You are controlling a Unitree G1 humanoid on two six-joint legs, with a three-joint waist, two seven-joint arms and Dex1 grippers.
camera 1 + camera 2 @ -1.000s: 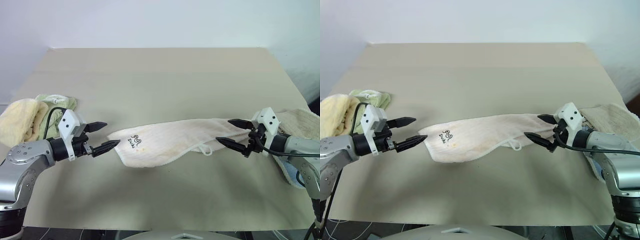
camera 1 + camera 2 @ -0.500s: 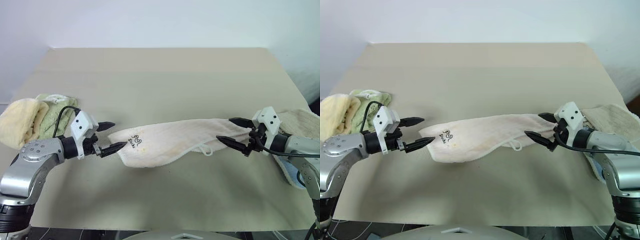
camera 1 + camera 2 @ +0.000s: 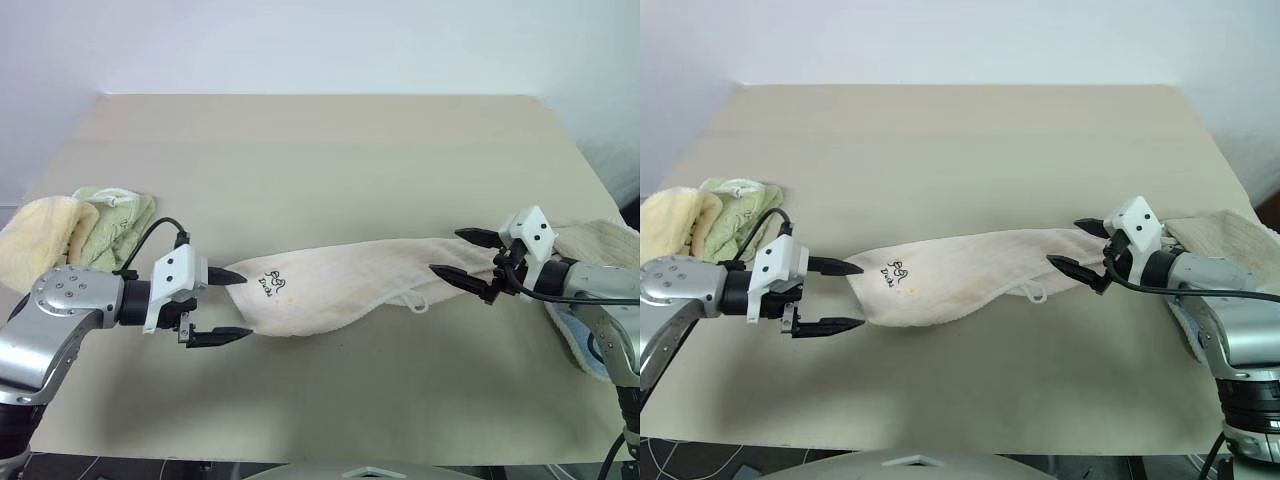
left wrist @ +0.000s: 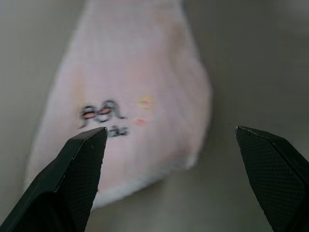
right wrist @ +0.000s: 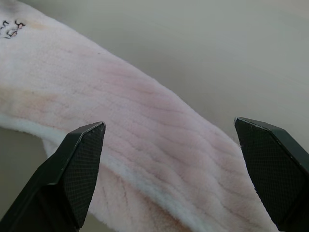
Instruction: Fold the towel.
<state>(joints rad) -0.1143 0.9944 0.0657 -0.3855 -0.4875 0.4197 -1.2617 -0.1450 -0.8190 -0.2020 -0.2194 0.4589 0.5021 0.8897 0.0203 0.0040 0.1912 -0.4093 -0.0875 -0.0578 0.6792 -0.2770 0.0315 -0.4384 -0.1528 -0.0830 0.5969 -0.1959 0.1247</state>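
The towel (image 3: 345, 285) lies stretched in a long, loosely folded strip across the middle of the desk (image 3: 320, 160), and everything else I place by it. Its black scribble (image 3: 272, 282) sits near the end closest to my left arm, faint orange stains mark its middle, and a small loop (image 3: 418, 298) hangs off the near edge toward my right side.

My left end effector (image 3: 229, 305) is at the scribbled end, fingers spread wide apart, one fingertip at the towel's corner and the other out over bare desk just nearer me; it holds nothing. My right end effector (image 3: 466, 256) is at the opposite end, also spread wide, its two fingers either side of that end without pinching it.

Beyond the towel's left end, at the desk's edge, sit a fluffy yellow towel (image 3: 38, 250) and a green cloth (image 3: 118, 218) touching it. Past the right end lies a beige towel (image 3: 598, 245).
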